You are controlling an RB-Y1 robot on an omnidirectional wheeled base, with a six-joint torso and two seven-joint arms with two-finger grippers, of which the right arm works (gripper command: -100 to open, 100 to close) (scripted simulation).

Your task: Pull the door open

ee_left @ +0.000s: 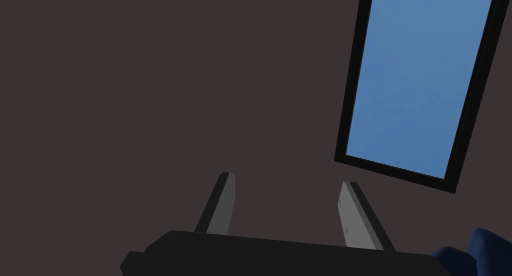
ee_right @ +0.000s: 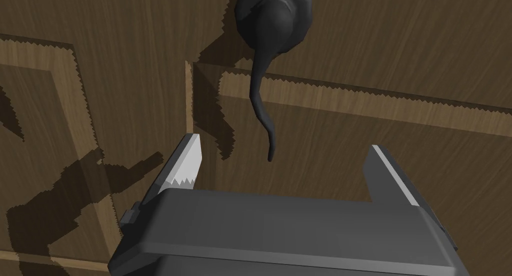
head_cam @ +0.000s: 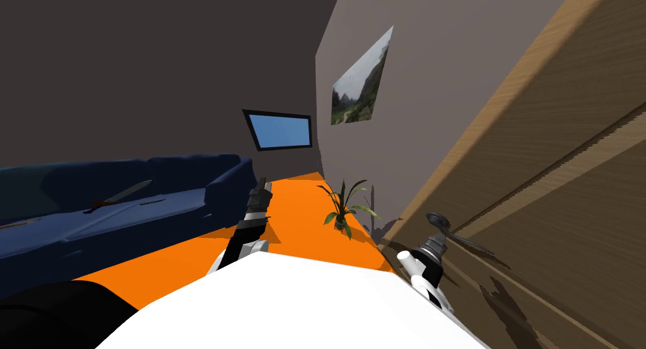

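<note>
Our right claw (ee_right: 283,144), fingers spread, faces the wooden door (ee_right: 410,48), its dark lever handle (ee_right: 272,23) just ahead. Closing too early could pinch only the thin tip and slip. Our left claw (ee_left: 287,180) is spread too.

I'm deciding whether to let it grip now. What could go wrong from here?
1. The open right gripper reaches just the thin tip of the dark door handle; shutting here may pinch too little and slip off on the pull.
2. Neither finger is touching the wooden door; pushing too far in could jam one.
3. The potted plant stands near the door and might be hit as it swings.
</note>
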